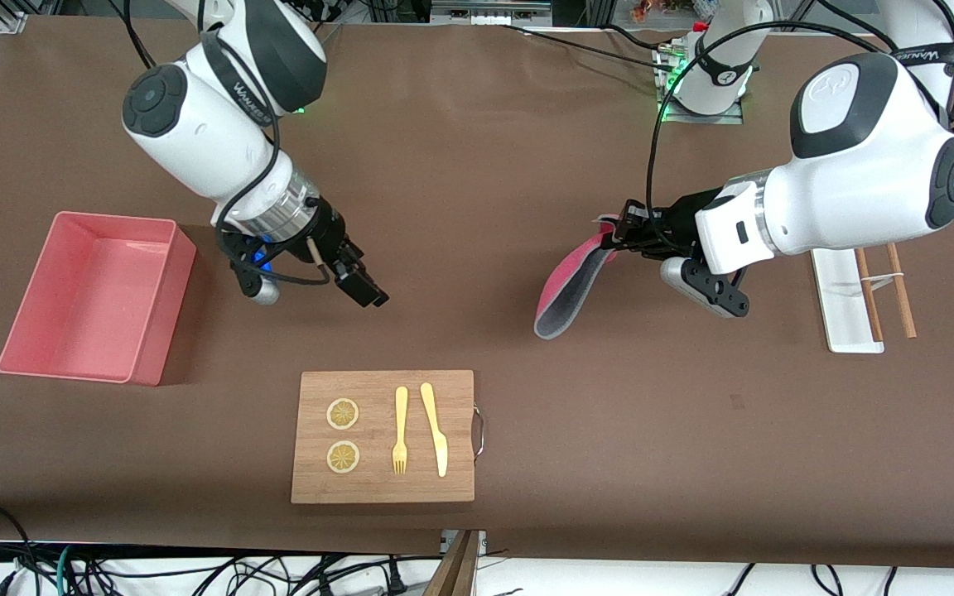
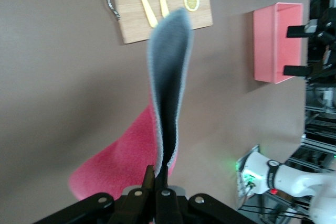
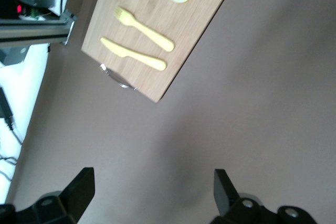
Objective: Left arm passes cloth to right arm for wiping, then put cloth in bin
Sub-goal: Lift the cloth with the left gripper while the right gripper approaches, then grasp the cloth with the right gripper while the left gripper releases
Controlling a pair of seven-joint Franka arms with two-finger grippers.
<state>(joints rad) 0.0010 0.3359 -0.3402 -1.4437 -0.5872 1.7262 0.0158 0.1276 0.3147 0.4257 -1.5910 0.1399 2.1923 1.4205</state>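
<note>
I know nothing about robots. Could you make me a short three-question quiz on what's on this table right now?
1. True or false: the left pincer is shut on the soft magenta-pink cloth with the grey underside.
2. What lies in the salmon-pink rectangular plastic bin? A) the cloth B) a fork C) nothing
3. How many lemon slices lie on the wooden cutting board?

Key: 1 true; 2 C; 3 two. The right pincer is open over bare table.
</note>
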